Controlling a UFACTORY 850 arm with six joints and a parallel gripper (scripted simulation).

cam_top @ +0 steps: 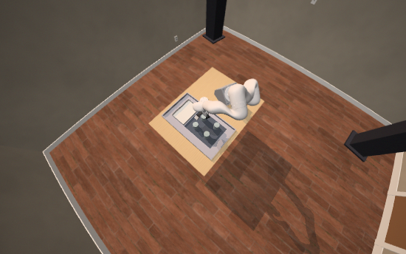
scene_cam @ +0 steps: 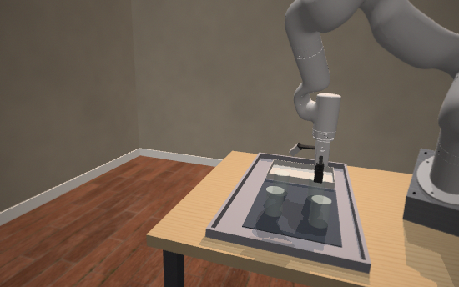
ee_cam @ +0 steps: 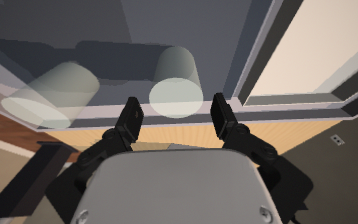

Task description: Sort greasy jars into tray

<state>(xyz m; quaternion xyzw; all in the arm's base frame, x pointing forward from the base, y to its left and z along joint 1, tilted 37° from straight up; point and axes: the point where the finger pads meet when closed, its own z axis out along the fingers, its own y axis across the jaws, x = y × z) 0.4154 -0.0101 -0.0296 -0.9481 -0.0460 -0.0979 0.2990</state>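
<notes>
four jars on mat; one tray; gripper spread, holding nothing.

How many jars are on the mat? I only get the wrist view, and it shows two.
Observer: The top view shows three jars clear of the arm. A fourth seems to sit right by the jaws.
Operator: Anything in the tray?
Observer: In the top view no jar shows in the tray. The arm hides one corner.
Operator: Where are the jaws over the table?
Observer: In the exterior view they hang open and low at the far end of the mat, next to the tray. I cannot tell whether they touch anything.
</notes>
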